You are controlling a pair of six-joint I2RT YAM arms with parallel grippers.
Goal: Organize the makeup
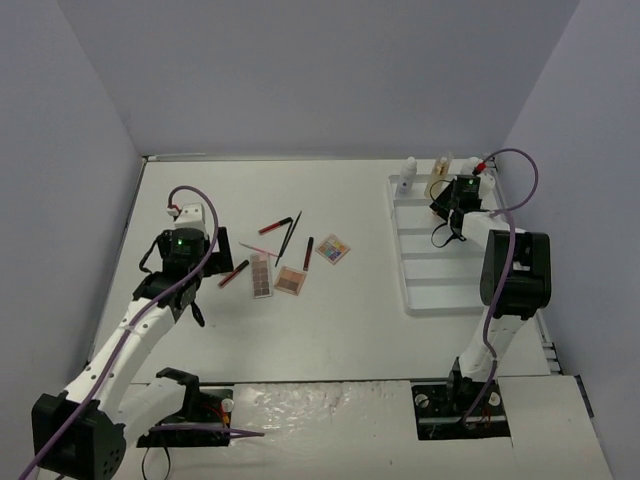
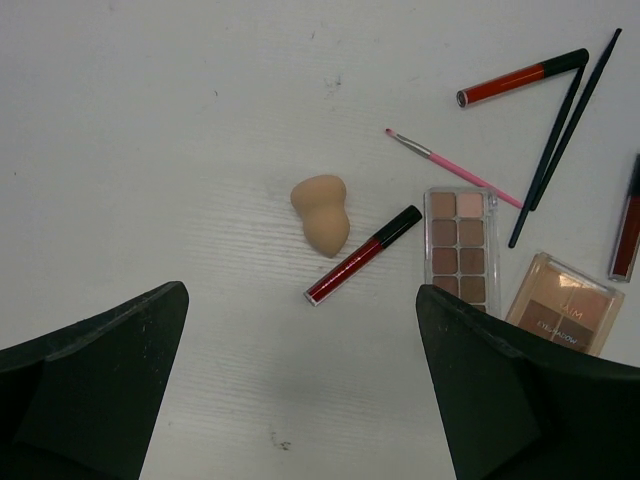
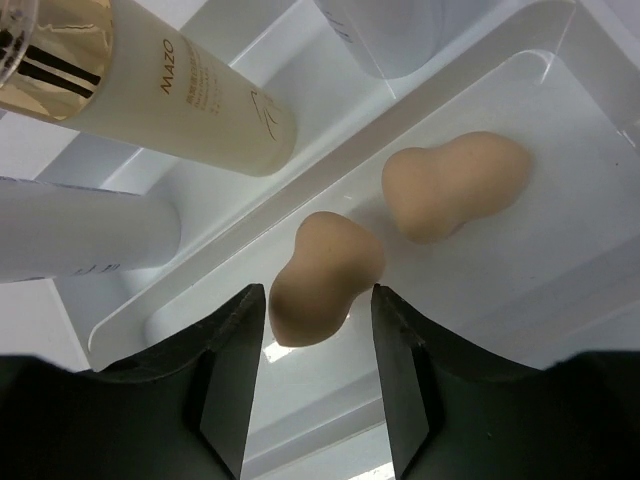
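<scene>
At the tray's far end, right gripper [image 3: 318, 297]: fingers parted and down inside a compartment of the white tray [image 3: 430, 95], one on either side of a beige sponge [image 3: 325, 275]. There's a sliver of gap on one side, so I read that as no squeeze.
That sponge: lying on the compartment floor, right between the fingers.
Second sponge [image 3: 455, 185]: same compartment, just beside the first and apart from the fingers.
Bottles: across the divider, in the next compartment, a pale bottle [image 3: 180, 95] lettered MAZO and a white bottle [image 3: 80, 230], side by side.
Left gripper [image 2: 300, 292]: jaws wide, nothing in them, hovering over the left half of the worktop [image 2: 150, 120].
Third sponge [image 2: 322, 215]: loose on the worktop, just ahead of the open fingers and roughly centred between them, touching nothing.
How it'll handle: light, soft and squashy. It should give under the pads and spring back, so a gentle pinch across the fat bulb looks best. No breakage worry, though it may roll.
Red lip tube [image 2: 362, 255]: slanted just beside that sponge, on the palette side. It could get nudged on a descent.
Further out: a tall eyeshadow palette [image 2: 458, 245], a square palette [image 2: 560, 305], a pink brush [image 2: 455, 168], dark brushes [image 2: 560, 130] and a second red tube [image 2: 520, 78], spread toward the worktop's middle.
</scene>
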